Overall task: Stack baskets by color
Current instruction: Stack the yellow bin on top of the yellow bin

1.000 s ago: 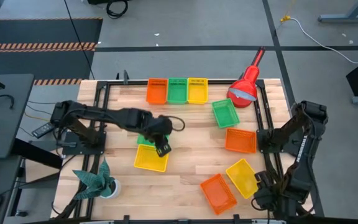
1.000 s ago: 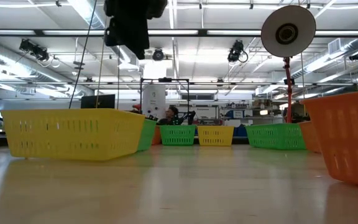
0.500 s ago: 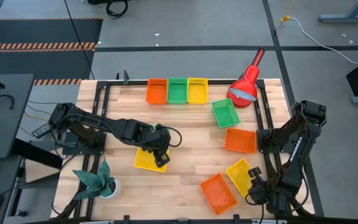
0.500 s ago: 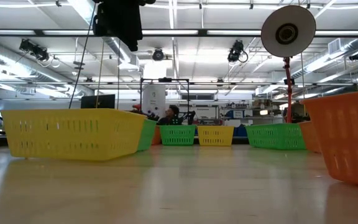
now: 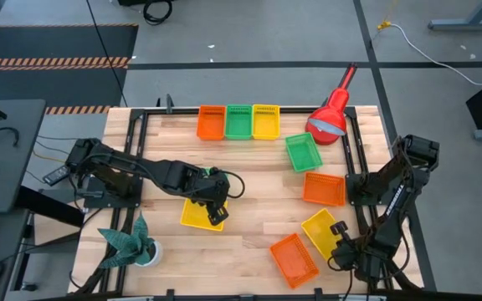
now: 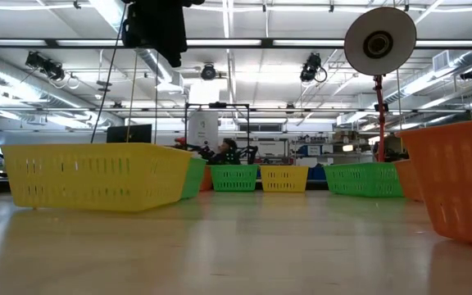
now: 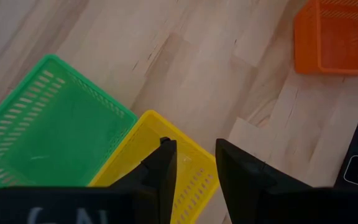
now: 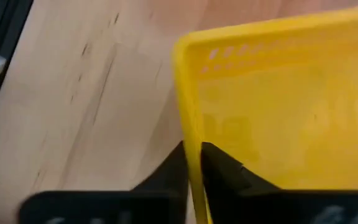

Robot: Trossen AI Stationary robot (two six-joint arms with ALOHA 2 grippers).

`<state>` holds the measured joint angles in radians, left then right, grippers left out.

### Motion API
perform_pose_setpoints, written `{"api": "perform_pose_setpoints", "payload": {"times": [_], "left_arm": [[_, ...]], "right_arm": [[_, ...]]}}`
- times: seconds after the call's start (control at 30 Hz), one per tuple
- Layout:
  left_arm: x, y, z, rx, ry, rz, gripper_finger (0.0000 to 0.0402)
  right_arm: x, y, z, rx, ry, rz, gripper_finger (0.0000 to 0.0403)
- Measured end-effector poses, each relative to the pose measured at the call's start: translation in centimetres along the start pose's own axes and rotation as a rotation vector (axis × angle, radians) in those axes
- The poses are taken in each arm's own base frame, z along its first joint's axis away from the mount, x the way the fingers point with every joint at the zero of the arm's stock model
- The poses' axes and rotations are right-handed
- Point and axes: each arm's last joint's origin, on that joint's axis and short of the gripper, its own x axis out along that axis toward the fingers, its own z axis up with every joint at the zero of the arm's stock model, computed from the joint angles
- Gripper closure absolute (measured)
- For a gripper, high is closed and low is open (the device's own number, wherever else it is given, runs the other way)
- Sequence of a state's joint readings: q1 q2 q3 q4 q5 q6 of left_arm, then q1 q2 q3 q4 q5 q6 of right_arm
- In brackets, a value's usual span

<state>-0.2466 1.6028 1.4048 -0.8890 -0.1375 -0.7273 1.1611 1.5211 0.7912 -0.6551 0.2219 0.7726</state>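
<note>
Left side first: the left gripper hangs over a yellow basket near the front-left of the table, fingers apart with a modest gap, nothing between them. In the left wrist view its tips hover above that basket's rim, a green basket tucked touching it on the far side. Not gripping yet.

Middle back: a tidy row of orange basket, green basket, yellow basket, side by side, looks like the stack bases (my guess). Red lamp just right of them.

Right side: loose green basket, then an orange basket, then at front-right another orange basket beside a yellow basket. The right gripper is at that yellow one's outer wall; the right wrist view shows the fingers pinched on the yellow rim, one finger each side.

Step in hand: right arm has just taken hold of the front-right yellow basket. Next it likely needs a clean lift, clear of the orange neighbour, then carry to the yellow one at the back and lower it squarely inside. Thin rim grip, so tilt is a risk.
</note>
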Motion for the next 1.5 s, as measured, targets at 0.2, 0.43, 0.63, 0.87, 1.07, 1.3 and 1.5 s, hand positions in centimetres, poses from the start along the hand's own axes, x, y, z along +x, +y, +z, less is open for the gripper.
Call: {"api": "perform_pose_setpoints", "payload": {"times": [0.2, 0.43, 0.63, 0.87, 1.07, 1.3, 1.5], "left_arm": [[0.0, 0.0, -0.1, -0.001, 0.007, 0.002, 0.0285], [-0.4, 0.2, -0.1, 0.006, 0.004, 0.000, 0.0285], [-1.8, 0.7, -0.1, 0.036, -0.032, 0.026, 0.0285], [-4.7, 1.7, -0.1, 0.015, -0.158, 0.067, 0.0285], [-8.4, 3.1, -0.6, -0.008, -0.287, 0.103, 0.0285], [-12.2, 5.3, -1.7, 0.096, -0.386, 0.193, 0.0285], [-14.2, 6.7, -2.2, 0.183, -0.462, 0.290, 0.0285]], "right_arm": [[-0.8, -0.2, 1.8, 0.016, -0.033, 0.018, 0.0391], [-4.3, -1.0, 4.7, 0.053, -0.052, 0.021, 0.0395], [-7.7, -2.7, 7.4, 0.078, -0.067, 0.004, 0.0397], [-10.3, -6.0, 10.5, 0.050, -0.126, -0.025, 0.0398], [-11.6, -12.0, 13.8, 0.076, -0.207, -0.086, 0.0398], [-12.1, -22.0, 16.6, 0.216, -0.322, -0.194, 0.0398], [-11.8, -30.7, 18.5, 0.294, -0.343, -0.327, 0.0398]]}}
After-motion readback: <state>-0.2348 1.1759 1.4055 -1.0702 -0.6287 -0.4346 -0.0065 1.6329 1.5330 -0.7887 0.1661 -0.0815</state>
